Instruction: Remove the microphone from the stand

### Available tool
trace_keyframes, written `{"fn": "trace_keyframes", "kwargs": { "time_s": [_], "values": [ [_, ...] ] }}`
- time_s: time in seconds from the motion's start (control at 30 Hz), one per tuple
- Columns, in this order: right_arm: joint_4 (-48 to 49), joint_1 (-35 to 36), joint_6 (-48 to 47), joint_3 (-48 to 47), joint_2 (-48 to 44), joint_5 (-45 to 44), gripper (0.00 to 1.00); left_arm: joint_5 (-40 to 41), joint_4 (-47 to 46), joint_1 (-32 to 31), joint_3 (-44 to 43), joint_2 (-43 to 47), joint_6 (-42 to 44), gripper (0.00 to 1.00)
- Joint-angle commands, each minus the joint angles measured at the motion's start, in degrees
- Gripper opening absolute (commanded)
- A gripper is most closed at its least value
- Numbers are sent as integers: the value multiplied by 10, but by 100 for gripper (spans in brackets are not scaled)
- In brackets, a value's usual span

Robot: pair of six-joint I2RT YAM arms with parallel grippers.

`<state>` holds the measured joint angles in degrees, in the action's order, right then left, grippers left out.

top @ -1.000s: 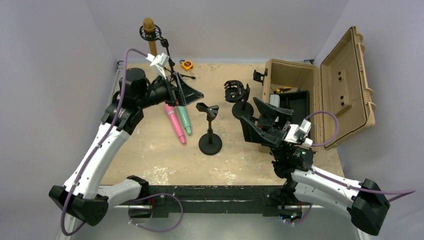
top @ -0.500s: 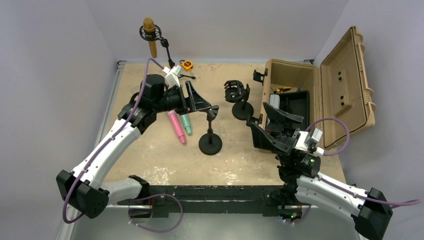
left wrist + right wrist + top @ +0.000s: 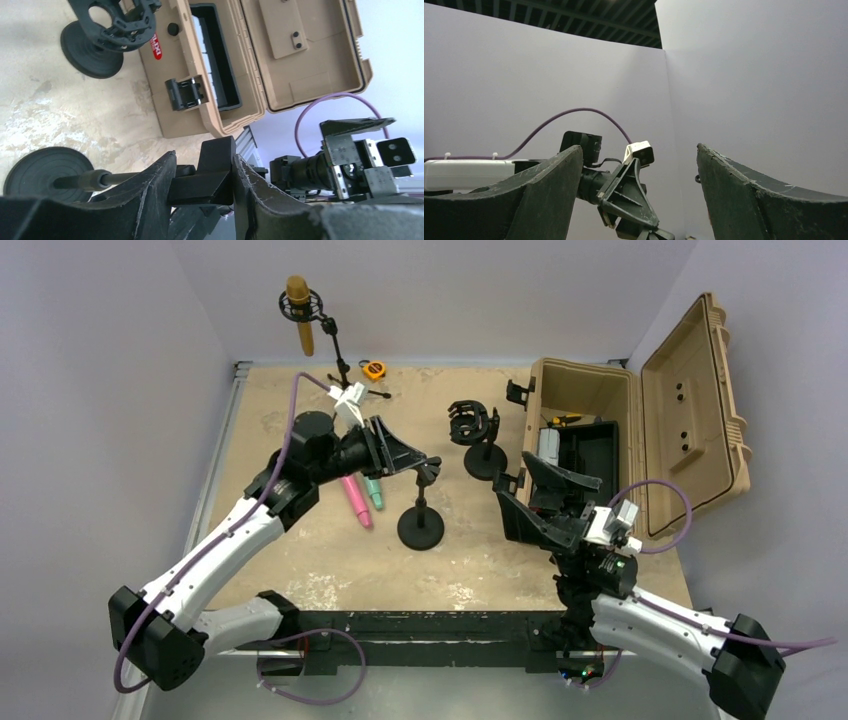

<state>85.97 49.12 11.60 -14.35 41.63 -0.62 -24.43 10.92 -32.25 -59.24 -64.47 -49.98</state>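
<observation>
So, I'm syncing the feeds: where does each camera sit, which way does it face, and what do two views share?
Top external: above, behind the bases, looking down on the table; both arms show.
Left wrist: on the left arm, facing right toward the open case; left gripper shut on the stand clip.
Right wrist: on the right arm, tilted up at the wall; open right gripper frames the left arm's wrist.
Shared: top and left wrist both show the case and shock-mount stand.
</observation>
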Motion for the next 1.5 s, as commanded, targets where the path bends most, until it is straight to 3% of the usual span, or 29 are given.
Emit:
{"fn": "trace_keyframes", "kwargs": {
  "time_s": [0.0,0.17,0.37,0.43,0.53,0.67,0.77,0.97,1.07,1.17,1.4,1.47],
  "values": [
    [35,0,6,12,2,-16,82,70,71,-11,103,-40,48,0],
    [40,0,8,20,4,-16,82,74,38,-12,155,-70,44,0],
    [48,0,7,23,13,-13,82,93,54,-12,139,-58,56,0],
    [49,-1,6,22,16,-11,82,99,68,-12,127,-52,61,16],
    [48,-1,5,23,18,-8,82,110,84,-12,112,-33,76,52],
    [46,0,5,26,12,-9,82,144,126,-9,64,6,115,73],
    [45,-1,4,26,11,-8,82,176,160,6,20,40,147,99],
    [37,0,-1,25,3,-8,81,257,195,83,-55,95,192,100],
    [34,0,-3,27,-3,-10,81,265,196,144,-92,90,185,100],
    [32,0,-4,28,-7,-10,81,326,188,172,-136,66,175,100],
    [34,0,-5,28,-4,-6,81,464,-8,200,-202,-55,263,100],
    [36,0,-5,30,-5,-6,81,446,-21,224,-253,-115,271,100]
  ]
}}
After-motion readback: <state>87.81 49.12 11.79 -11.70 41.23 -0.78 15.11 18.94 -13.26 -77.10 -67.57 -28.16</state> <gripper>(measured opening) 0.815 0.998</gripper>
